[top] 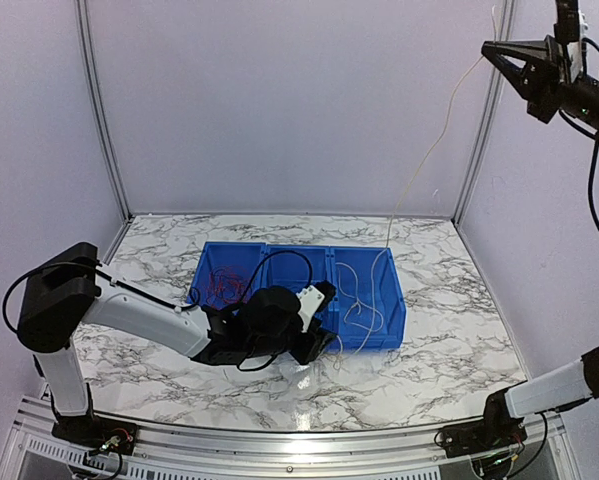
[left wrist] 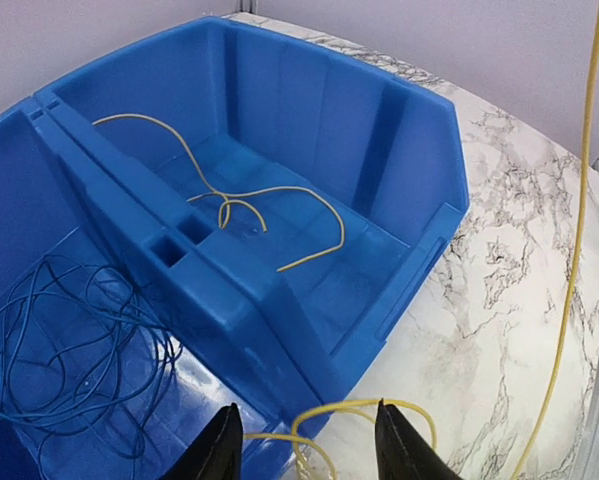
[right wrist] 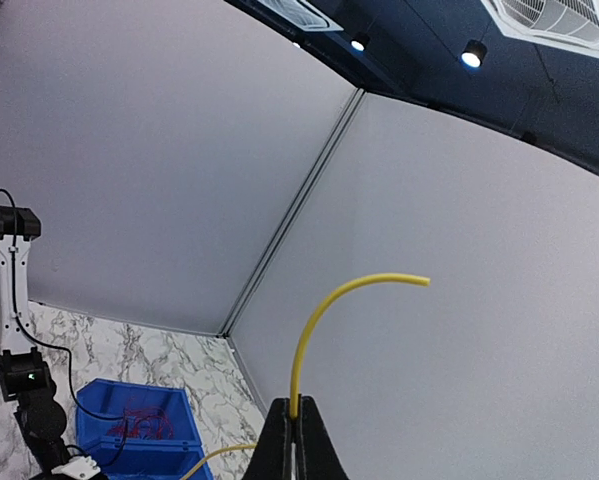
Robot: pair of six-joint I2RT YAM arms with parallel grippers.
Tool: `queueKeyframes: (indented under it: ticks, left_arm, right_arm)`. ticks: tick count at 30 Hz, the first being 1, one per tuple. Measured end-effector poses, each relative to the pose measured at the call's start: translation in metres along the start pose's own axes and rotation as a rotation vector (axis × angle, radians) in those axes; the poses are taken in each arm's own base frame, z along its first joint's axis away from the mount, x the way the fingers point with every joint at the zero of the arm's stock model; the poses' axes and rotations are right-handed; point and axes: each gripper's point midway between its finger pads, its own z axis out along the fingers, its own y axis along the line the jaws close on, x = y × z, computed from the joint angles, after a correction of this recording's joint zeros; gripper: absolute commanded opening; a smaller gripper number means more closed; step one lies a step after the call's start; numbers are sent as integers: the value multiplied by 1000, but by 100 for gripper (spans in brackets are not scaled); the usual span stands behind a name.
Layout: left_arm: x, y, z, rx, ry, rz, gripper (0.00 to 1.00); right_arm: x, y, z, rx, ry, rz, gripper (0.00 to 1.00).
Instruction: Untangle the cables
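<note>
On the white marbled surface (top: 449,340) sits a blue plastic bin with three compartments (top: 377,341). Its left compartment holds a tangle of thin red cables (top: 224,285), and the middle one holds loose loops of dark blue cable (left wrist: 69,340). The left claw (left wrist: 307,452) hangs at the bin's near edge, partly open and gripping nothing, with a loop of thin yellow cable (left wrist: 349,408) lying between its fingers. That cable coils in the right compartment and rises steeply to the right claw (right wrist: 291,432), which is pinched tight on it high above the surface.
</note>
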Motion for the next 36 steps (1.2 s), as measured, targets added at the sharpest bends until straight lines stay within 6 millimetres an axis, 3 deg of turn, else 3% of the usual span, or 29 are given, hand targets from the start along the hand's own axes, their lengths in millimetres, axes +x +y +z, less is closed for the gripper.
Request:
queueKeyframes:
  ticks: [4, 11, 14, 16, 19, 23, 27, 30, 32, 36]
  left_arm:
    - [-5, -11, 7, 50, -2, 38, 44]
    - [-18, -38, 8, 189, -51, 57, 44]
    - [-21, -50, 9, 246, -74, 57, 44]
    - [-19, -57, 13, 273, -77, 57, 44]
    - [-15, -63, 19, 294, -73, 53, 43]
    - [-12, -66, 20, 299, -66, 40, 43]
    - [-8, -66, 19, 301, -68, 21, 43]
    - [1, -64, 18, 296, -52, 10, 43]
    - [8, -62, 17, 289, -44, 0, 43]
    - [20, -54, 11, 263, -30, -16, 43]
  right_arm:
    - [11, -9, 8, -4, 11, 37, 0]
    - [10, -18, 8, 45, 4, 25, 0]
    - [27, -19, 8, 82, 23, 47, 0]
    - [57, -19, 10, 101, 61, 94, 0]
    - [120, -18, 15, 131, 145, 180, 0]
    - [236, -9, 24, 149, 319, 350, 0]
    - [333, 15, 30, 128, 487, 492, 0]
    - [371, 41, 39, 93, 575, 508, 0]
    - [386, 56, 47, 69, 622, 486, 0]
    - [411, 67, 55, 72, 708, 430, 0]
